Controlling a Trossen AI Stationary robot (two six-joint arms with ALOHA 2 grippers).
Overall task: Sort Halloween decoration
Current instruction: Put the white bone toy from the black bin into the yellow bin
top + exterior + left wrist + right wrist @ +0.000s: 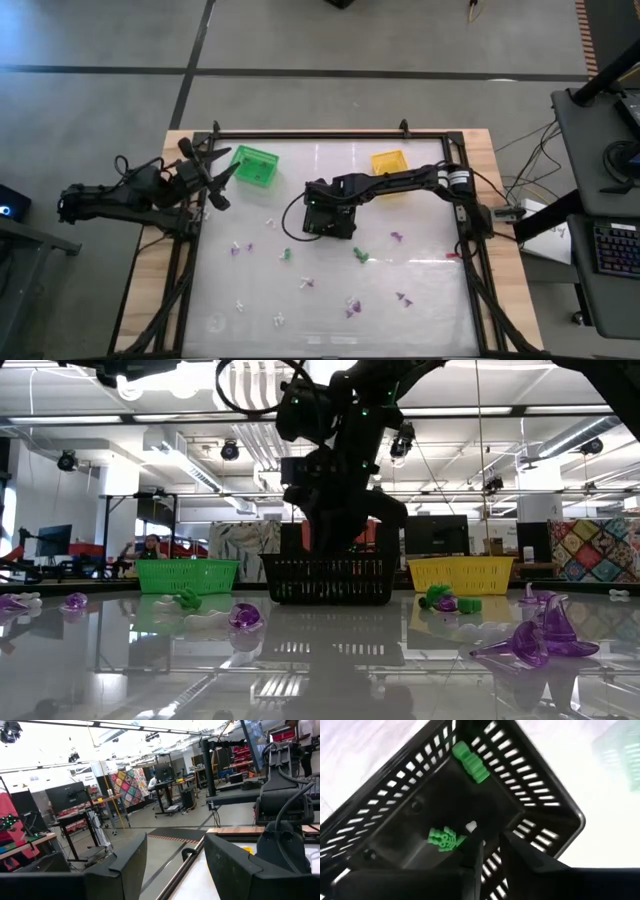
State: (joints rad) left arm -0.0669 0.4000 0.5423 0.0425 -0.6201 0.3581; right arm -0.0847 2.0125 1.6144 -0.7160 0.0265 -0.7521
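My right gripper [490,837] hangs over the black basket [345,232] in the middle of the table, fingers pointing down into it and a narrow gap apart, with nothing between them. Two green trinkets lie on the basket's floor, one [442,839] beside a fingertip and one [470,762] by the wall. Small purple [235,249], green [360,255] and white [278,320] trinkets lie scattered on the table's near half. My left gripper [215,175] waits open at the table's left edge, next to the green basket [253,165].
A yellow basket [388,162] stands at the far edge, right of the black one. In the low view a big purple trinket [540,635] and another purple one [243,617] lie near the camera. A black frame [300,133] rims the table.
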